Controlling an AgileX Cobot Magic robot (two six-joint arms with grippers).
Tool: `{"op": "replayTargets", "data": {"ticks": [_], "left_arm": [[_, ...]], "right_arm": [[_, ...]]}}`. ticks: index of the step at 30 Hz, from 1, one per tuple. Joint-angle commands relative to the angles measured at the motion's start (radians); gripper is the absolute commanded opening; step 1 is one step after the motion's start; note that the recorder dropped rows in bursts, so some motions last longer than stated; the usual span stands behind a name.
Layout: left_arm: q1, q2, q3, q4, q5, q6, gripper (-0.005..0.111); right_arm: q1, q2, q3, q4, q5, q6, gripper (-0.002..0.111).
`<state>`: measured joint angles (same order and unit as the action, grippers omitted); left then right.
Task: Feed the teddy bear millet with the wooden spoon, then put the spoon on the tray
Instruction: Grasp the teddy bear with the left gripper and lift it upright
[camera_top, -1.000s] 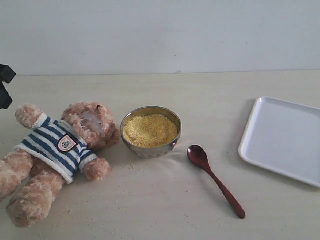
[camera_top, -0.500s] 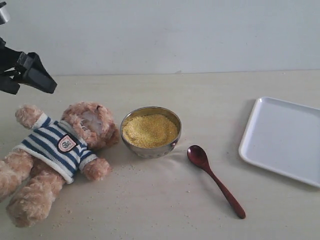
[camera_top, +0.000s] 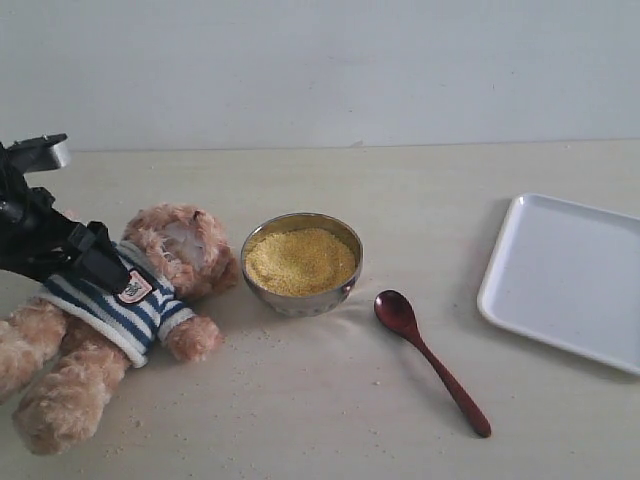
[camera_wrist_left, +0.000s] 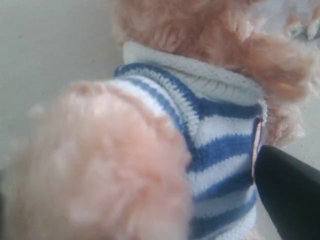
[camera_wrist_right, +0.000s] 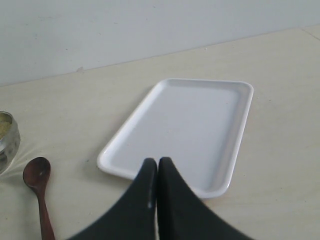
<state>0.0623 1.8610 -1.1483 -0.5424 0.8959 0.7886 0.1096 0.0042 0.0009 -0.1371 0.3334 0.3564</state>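
The teddy bear (camera_top: 175, 262) lies on its back at the left, striped shirt up. My left gripper (camera_top: 78, 258) is open and down over the bear's raised arm and shoulder. In the left wrist view the fluffy arm (camera_wrist_left: 105, 170) fills the gap between the jaws, and one black finger (camera_wrist_left: 290, 195) rests by the shirt. The millet (camera_top: 300, 260) is heaped in a metal bowl (camera_top: 300, 301) beside the bear's head. The wooden spoon (camera_top: 430, 362) lies on the table right of the bowl. The white tray (camera_top: 570, 280) sits at the far right. My right gripper (camera_wrist_right: 157, 164) is shut and empty, hovering near the tray (camera_wrist_right: 185, 122).
Loose millet grains are scattered on the table in front of the bear and bowl. A pale wall runs along the back of the table. The right wrist view also catches the spoon (camera_wrist_right: 38, 187) and the bowl's edge (camera_wrist_right: 9, 142).
My left arm has swung in from the upper left and dropped onto the bear's arm and shoulder, and its jaws have opened wide. Nothing else has moved.
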Motion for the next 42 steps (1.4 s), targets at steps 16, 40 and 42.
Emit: {"op": "replayTargets", "data": {"ticks": [16,40,42], "left_arm": [[-0.002,0.134,0.0,-0.274,0.008,0.095,0.005],[0.006,0.114,-0.004,-0.566,0.004,0.134,0.005],[0.021,0.094,-0.004,-0.603,0.01,0.154,0.005]], "right_arm": [[0.001,-0.004,-0.001,-0.001,-0.005,0.002,0.0],[0.001,-0.004,-0.001,-0.001,-0.005,0.002,0.0],[0.001,-0.004,-0.001,-0.001,-0.005,0.002,0.0]]}}
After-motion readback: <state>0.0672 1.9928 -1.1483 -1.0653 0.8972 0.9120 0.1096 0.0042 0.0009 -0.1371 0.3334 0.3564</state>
